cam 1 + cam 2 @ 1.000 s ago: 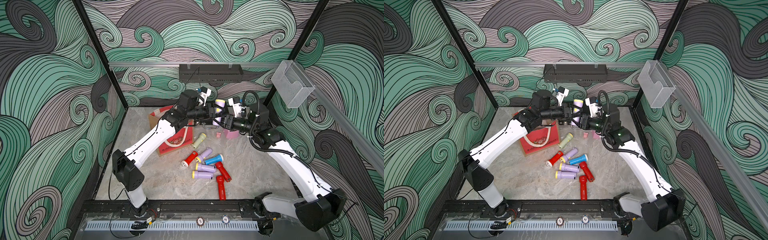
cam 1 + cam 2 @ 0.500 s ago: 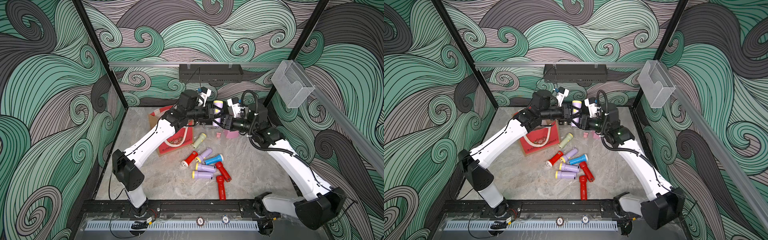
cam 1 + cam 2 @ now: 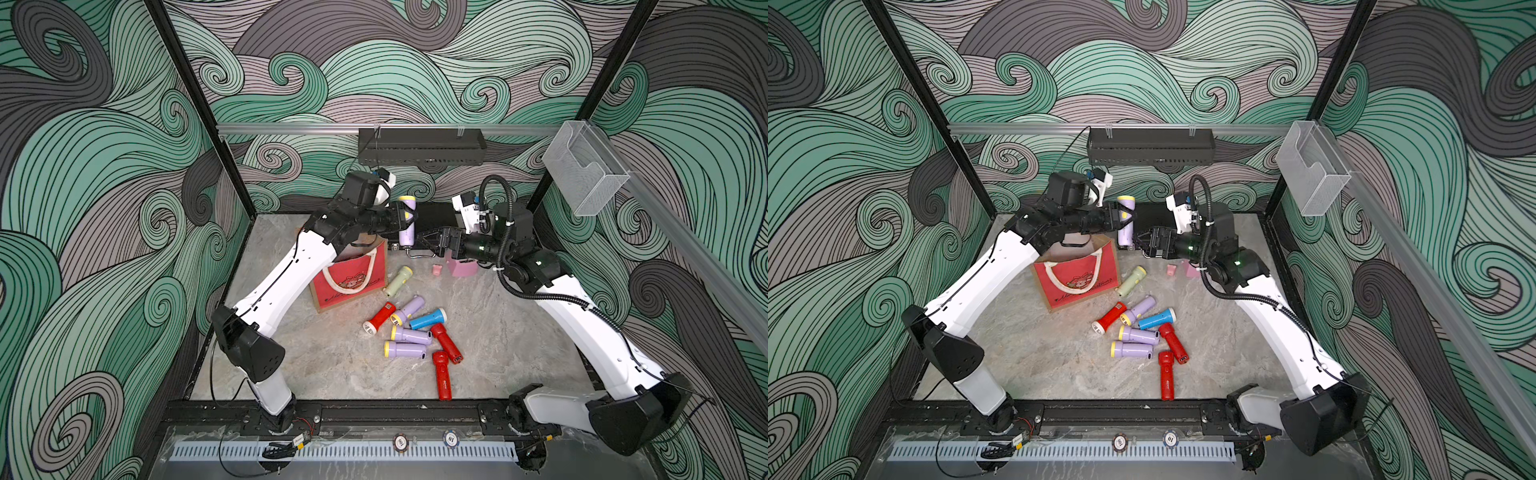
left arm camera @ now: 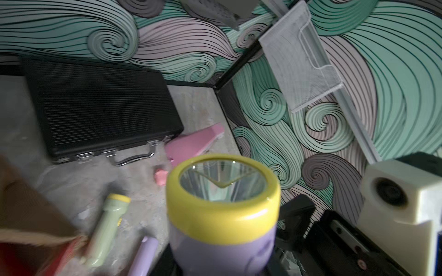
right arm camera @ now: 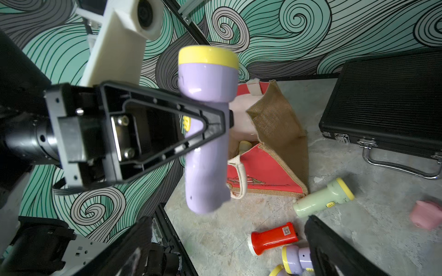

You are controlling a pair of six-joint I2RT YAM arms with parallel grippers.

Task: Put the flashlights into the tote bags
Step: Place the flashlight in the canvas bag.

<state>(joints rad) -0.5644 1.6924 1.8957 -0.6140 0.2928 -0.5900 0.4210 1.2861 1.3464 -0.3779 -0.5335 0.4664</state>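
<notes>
Left gripper [image 3: 406,219] is clenching the lilac plastic flashlight with the yellow head [image 3: 407,237], upright, raised just right of the boxy red-fronted jute tote bag [image 3: 353,282]. Right gripper [image 3: 417,246] is standing wide open at its tail, gripping nothing. I'm worrying that letting go here is dropping it outside, or clipping the slumped rim. I'm counting one bag. Loose to its right: one pale green flashlight [image 3: 398,281], three red [image 3: 378,318], three lilac [image 3: 409,309], one blue [image 3: 428,319].

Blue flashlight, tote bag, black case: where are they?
blue flashlight [image 3: 425,321]: in a top view, its barrel.
tote bag [image 3: 353,291]: in a top view, its red front.
black case [image 4: 95,112]: left wrist view, its ribbed lid.
</notes>
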